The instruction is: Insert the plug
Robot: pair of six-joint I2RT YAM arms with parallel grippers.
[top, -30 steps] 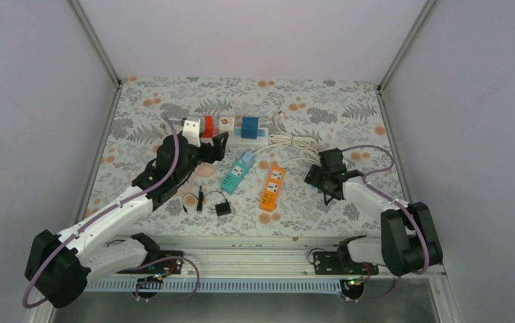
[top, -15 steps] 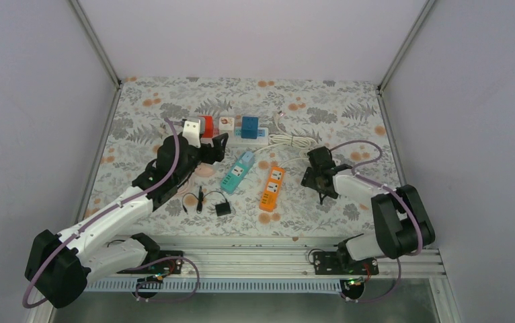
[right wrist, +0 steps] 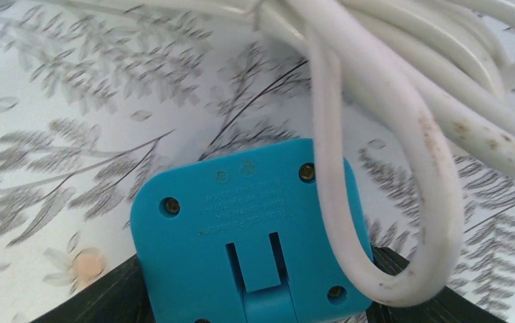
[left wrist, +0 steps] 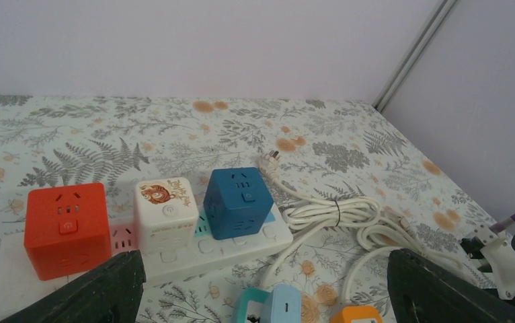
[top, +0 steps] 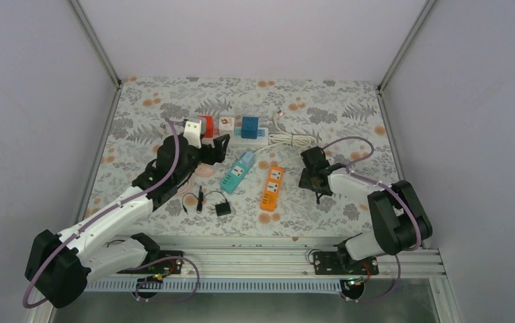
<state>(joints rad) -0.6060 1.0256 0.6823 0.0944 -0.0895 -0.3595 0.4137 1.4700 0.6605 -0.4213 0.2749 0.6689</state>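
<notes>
Insertion not yet done: no plug I could reach was near a socket.

My right gripper (top: 312, 175) was down on the cloth to the right of the orange strip (top: 271, 185), at the coil of white cable (right wrist: 376, 134). In its wrist view a blue plug body (right wrist: 248, 229) lay back-up, screws showing, between my two fingers. A loop of the cable was draped across its right side. The jaws stood either side of it; I could not tell whether they pressed on it.

My left gripper (top: 218, 149) hung with jaws wide apart and empty, just in front of the white power strip (left wrist: 241, 241).

Left to do, in my judgement: secure the plug, free it from the cable loop, turn it, carry it to a socket and push it home.

Hidden: the plug's pins, its lower edge, and my right fingertip behind the cable. From above, my own wrist covered the plug entirely. I could not say which socket was meant.
</notes>
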